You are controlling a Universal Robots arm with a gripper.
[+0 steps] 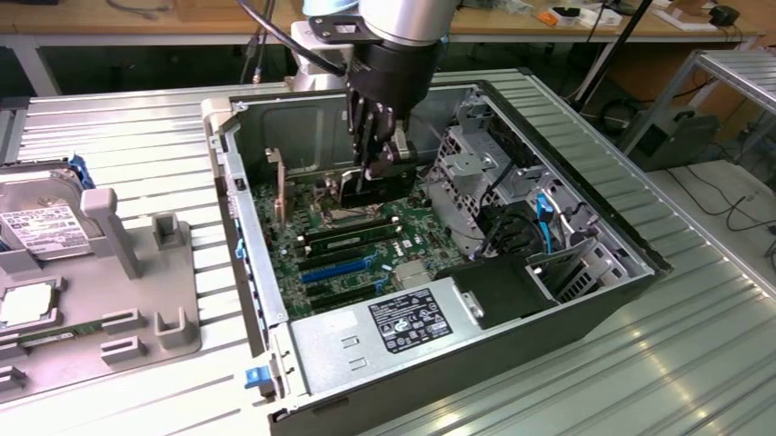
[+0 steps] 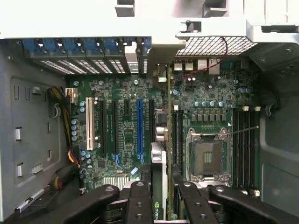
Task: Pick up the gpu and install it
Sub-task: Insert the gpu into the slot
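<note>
**Q:** What has the tool got?

**A:** The tool (image 1: 373, 168), upper centre of the exterior view, is clenched on the gpu (image 1: 363, 189). It holds the card on edge, deep inside the open computer case (image 1: 236, 227).

**Q:** So the pick-up is done?

**A:** It looks so. The wrist view shows the card edge-on between the dark fingers (image 2: 140, 205). It stands over the motherboard (image 2: 126, 140), between the blue slot (image 2: 139, 126) and the processor socket (image 2: 208, 158).

**Q:** And is it installed?

**A:** Not yet. The card appears to line up with a slot, and its far end reaches toward the rear openings. Its edge is not pressed home. With the tool gripping it, the job reads as unfinished.

**Q:** Anything else nearby?

**A:** A hard drive (image 1: 31, 222) sits in a grey fixture on the surface (image 1: 122, 127), at the far left of the exterior view, well apart.
</note>
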